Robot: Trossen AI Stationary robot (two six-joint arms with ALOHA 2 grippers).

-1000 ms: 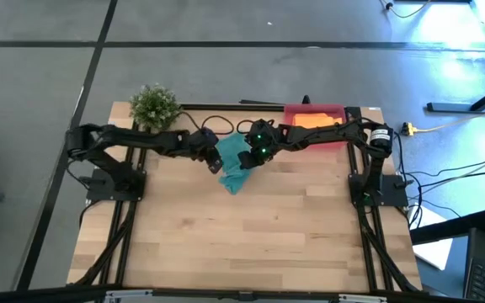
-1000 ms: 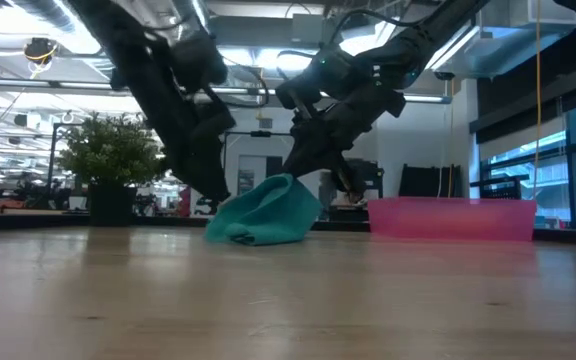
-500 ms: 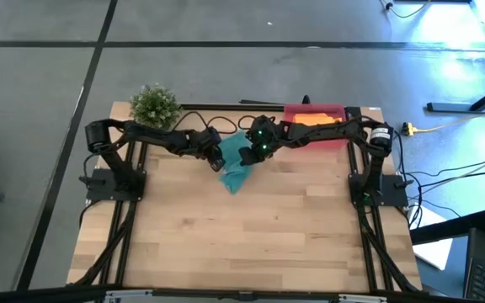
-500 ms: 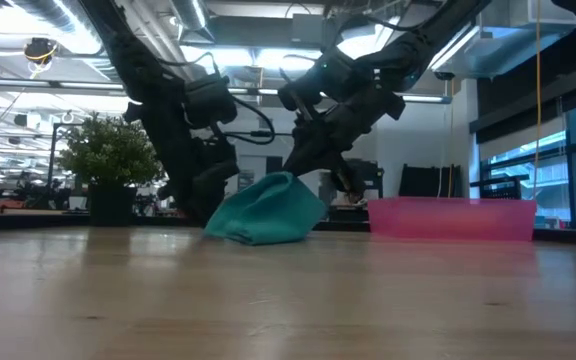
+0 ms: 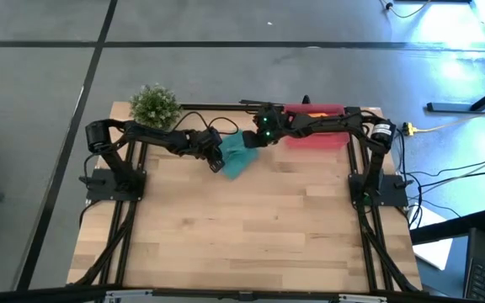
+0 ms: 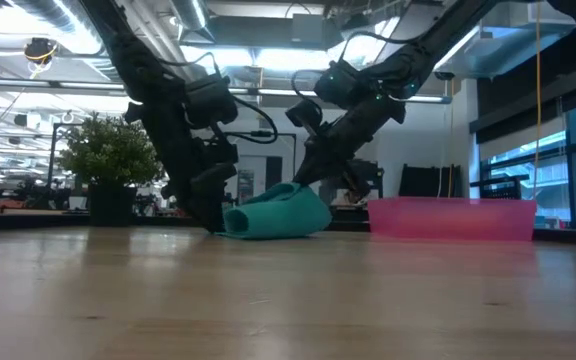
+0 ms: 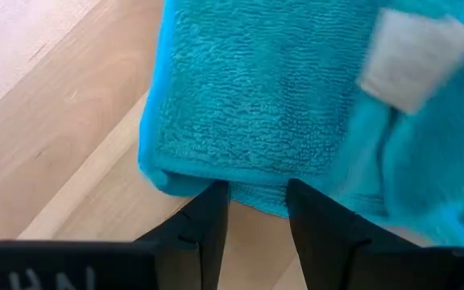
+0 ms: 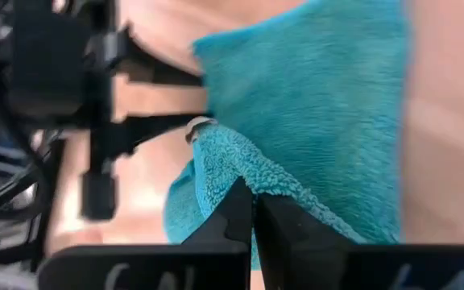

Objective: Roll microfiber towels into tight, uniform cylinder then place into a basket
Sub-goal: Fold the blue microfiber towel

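Note:
The teal towel [image 5: 241,158] lies bunched on the table near the far edge, between my two grippers; its lower folds rest on the wood [image 6: 273,225]. My left gripper [image 7: 256,201] is open at table height, fingertips at the towel's rounded left edge [image 7: 216,179]. My right gripper [image 8: 254,201] is shut on the towel's upper part, coming from the right. The pinkish-red basket [image 5: 320,140] stands at the far right, partly under my right arm. My left gripper's fingertips [image 7: 216,201] stand right at the towel's folded edge; I cannot tell whether they touch it. My right gripper pinches a raised fold of the towel [image 8: 230,167] between its two fingers, slanting down from the table's right. That fold is lifted, while the remainder of the towel lies on the table.
A small green plant [image 5: 154,105] stands at the far left corner. A white tag [image 7: 413,56] shows on the towel. Cables run along the far edge [image 5: 226,126]. The near half of the wooden table [image 5: 242,236] is bare.
My left gripper has sunk to the table and closed in on the towel's left edge, staying open. My right gripper, still shut, has pulled the pinched fold toward the far right; the towel has been drawn that way and now lies lower and flatter.

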